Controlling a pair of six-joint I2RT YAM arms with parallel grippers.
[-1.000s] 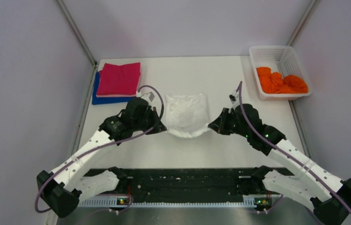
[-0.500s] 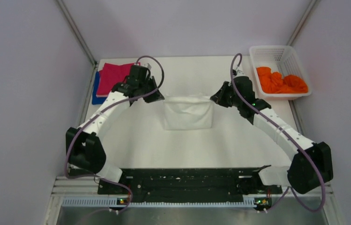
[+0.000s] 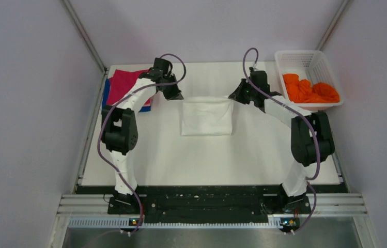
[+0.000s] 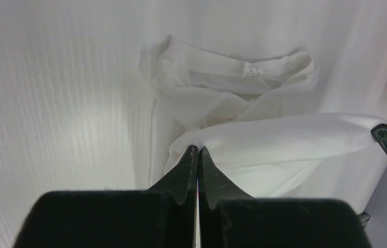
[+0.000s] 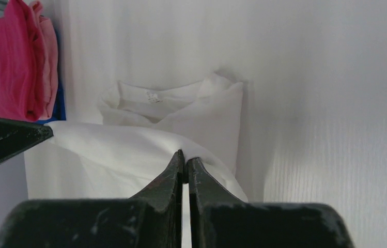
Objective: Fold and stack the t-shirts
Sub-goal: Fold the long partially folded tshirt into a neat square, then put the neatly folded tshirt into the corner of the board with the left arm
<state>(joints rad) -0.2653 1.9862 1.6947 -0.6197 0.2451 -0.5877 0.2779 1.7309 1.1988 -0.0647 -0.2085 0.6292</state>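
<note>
The white t-shirt (image 3: 206,118) is partly folded mid-table (image 3: 181,160) between the grippers, its far left corner being pinched in the closed left gripper (image 3: 176,96) and its far right corner in the closed right gripper (image 3: 233,96).

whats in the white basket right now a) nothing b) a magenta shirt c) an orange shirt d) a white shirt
c: the orange t-shirt lies bunched inside the white basket, while the magenta one sits folded at the far left of the table.
</note>
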